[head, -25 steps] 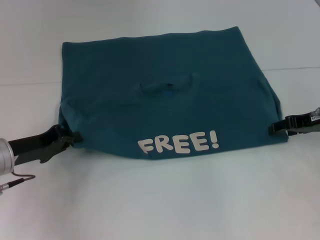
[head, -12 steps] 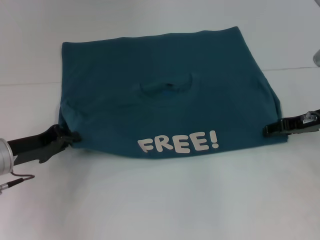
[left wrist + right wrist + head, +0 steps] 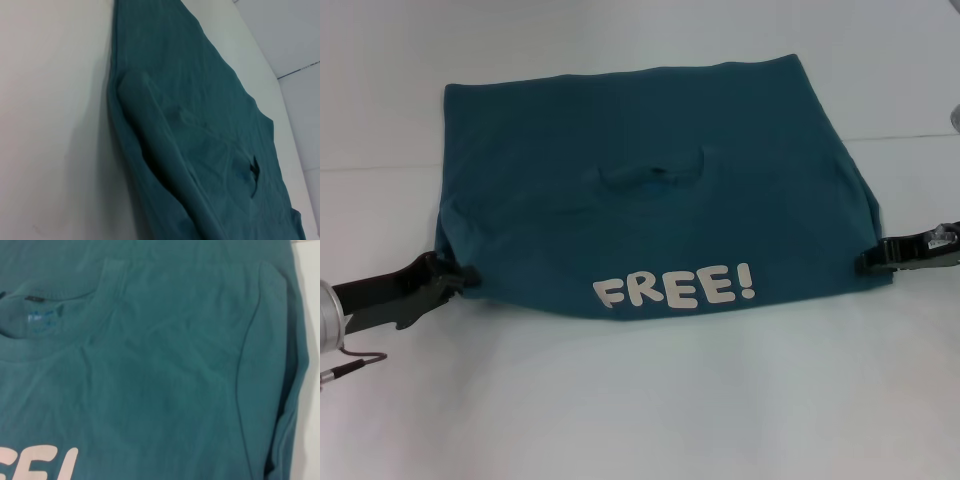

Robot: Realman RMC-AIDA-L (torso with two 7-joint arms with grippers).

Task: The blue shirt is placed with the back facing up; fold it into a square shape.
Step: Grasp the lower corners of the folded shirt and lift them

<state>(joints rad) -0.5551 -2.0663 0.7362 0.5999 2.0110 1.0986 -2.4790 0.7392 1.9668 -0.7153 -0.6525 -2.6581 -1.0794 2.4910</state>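
On the white surface [image 3: 640,400] in front of the robot lies the blue shirt [image 3: 650,200], folded over into a broad, roughly four-sided shape that is wider at the near edge than at the far one. The white lettering "FREE!" [image 3: 676,287] faces up close to the near edge, and the neck opening [image 3: 652,172] shows as a small puckered curve near the middle of the cloth. From the right wrist camera the collar [image 3: 55,305] and a sleeve seam [image 3: 245,355] can be seen lying flat, with part of the white letters at one edge.

The left gripper [image 3: 450,275] sits low at the shirt's near left corner, its dark fingers right against the bunched fabric there; whether they are pinching the cloth or just touching it I cannot tell. The right gripper [image 3: 876,260] is at the near right corner, low over the surface, its dark fingers meeting the shirt's edge; I cannot tell their spread either. From the left wrist camera the shirt's side edge [image 3: 125,150] shows as a soft rolled fold lying on the surface.
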